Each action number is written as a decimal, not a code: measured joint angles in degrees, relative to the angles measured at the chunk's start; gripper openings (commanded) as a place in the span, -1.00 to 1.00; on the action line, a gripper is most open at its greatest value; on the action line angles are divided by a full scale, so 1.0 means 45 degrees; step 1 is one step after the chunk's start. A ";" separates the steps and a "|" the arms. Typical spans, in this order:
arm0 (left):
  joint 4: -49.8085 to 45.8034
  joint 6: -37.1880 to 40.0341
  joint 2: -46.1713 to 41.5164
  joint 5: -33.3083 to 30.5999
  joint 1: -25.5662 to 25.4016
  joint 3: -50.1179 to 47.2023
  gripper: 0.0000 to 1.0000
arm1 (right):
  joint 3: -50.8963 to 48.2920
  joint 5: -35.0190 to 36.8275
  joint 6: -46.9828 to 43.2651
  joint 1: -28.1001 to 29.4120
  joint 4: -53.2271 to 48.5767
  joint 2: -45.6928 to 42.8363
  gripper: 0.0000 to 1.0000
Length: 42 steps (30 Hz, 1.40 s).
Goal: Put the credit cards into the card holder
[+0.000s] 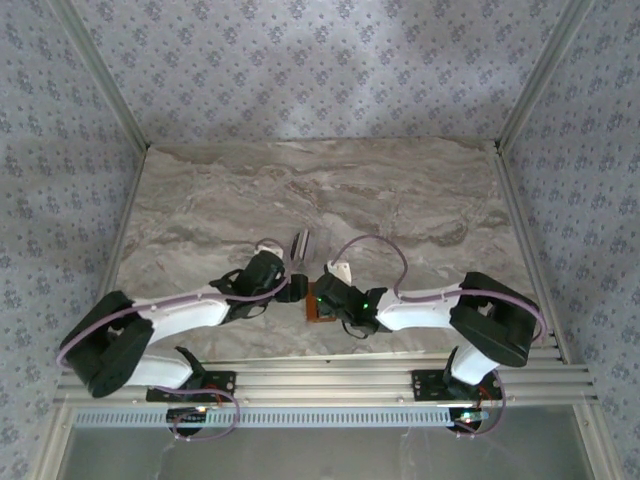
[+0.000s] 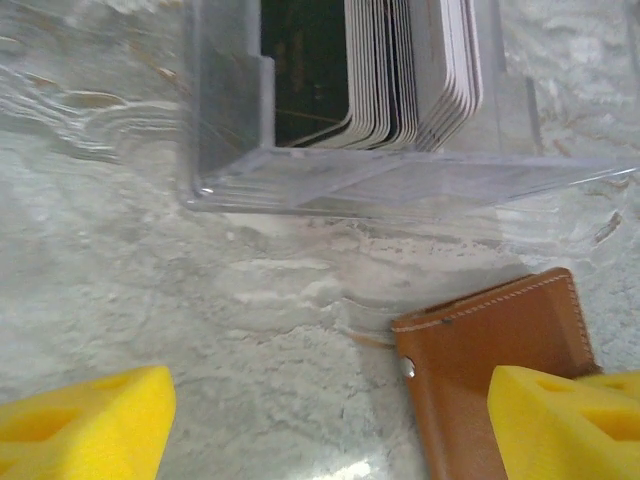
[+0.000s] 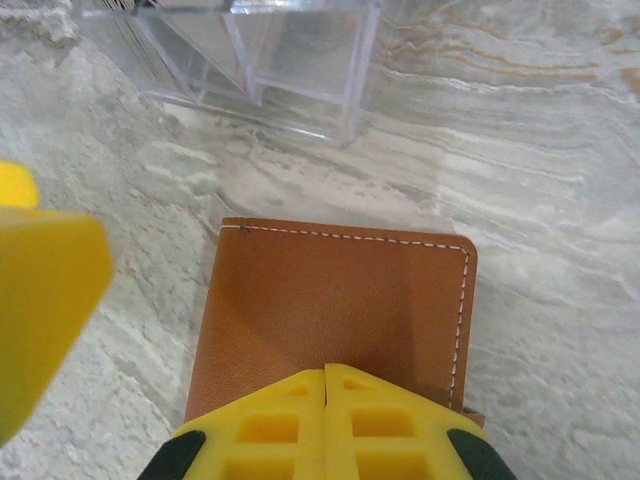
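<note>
While the right gripper (image 3: 325, 378), pressed together, sits on the shut card holder (image 3: 335, 295), the left gripper (image 2: 325, 420) is spread wide facing the credit cards (image 2: 410, 70), so grabbing one looks next.

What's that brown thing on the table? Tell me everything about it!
It's a small brown wallet, leather by its look, with pale stitching along the edges and a little metal stud. It lies flat and folded on the marbled table, close to a clear box of cards. The shut right gripper rests on one edge.
</note>
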 measured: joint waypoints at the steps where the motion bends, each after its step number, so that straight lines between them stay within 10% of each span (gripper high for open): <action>1: -0.0189 0.0005 -0.0325 -0.0024 0.0005 -0.0019 0.69 | 0.0068 -0.0204 -0.0029 -0.0126 0.0136 0.0092 -0.98; 12: -0.1933 0.0000 -0.2676 -0.0515 0.0005 -0.0019 0.75 | 0.0777 -0.1394 -0.0534 -0.0821 0.0680 0.0549 -0.72; 31: -0.3628 0.0107 -0.3458 -0.0840 0.0005 0.0559 0.99 | 0.0903 -0.1763 -0.1991 -0.1015 -0.3560 -0.1744 0.96; 42: -0.5819 0.0330 -0.3832 -0.2079 0.0005 0.2385 0.99 | 0.1200 -0.1569 -0.2521 -0.1889 -0.5304 -0.4745 1.00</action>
